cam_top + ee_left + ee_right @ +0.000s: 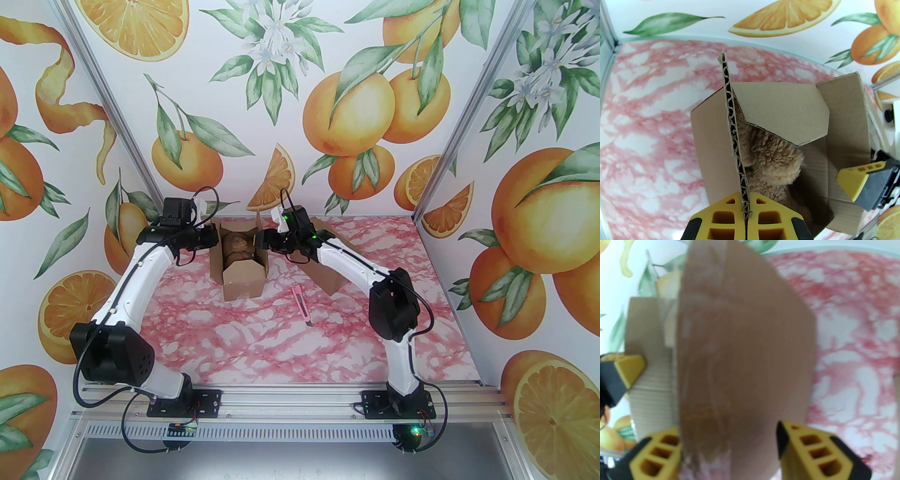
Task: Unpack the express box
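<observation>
The express box (241, 276) is brown cardboard and stands open at the back left of the table. A tan plush toy (236, 246) lies inside it, its woolly body (775, 159) plain in the left wrist view. My left gripper (746, 211) is shut on the edge of the box's upright left flap (731, 131). At the box's right side, my right gripper (729, 439) is open, its yellow fingers (658, 451) spread wide. A blurred cardboard flap (745, 357) lies between them. One right finger (853, 182) shows by the box's right wall.
A pink utility knife (300, 304) lies on the pink marbled table (281, 347) in front of the box to the right. More brown cardboard (328, 272) sits under the right arm. Patterned walls close in the back and both sides.
</observation>
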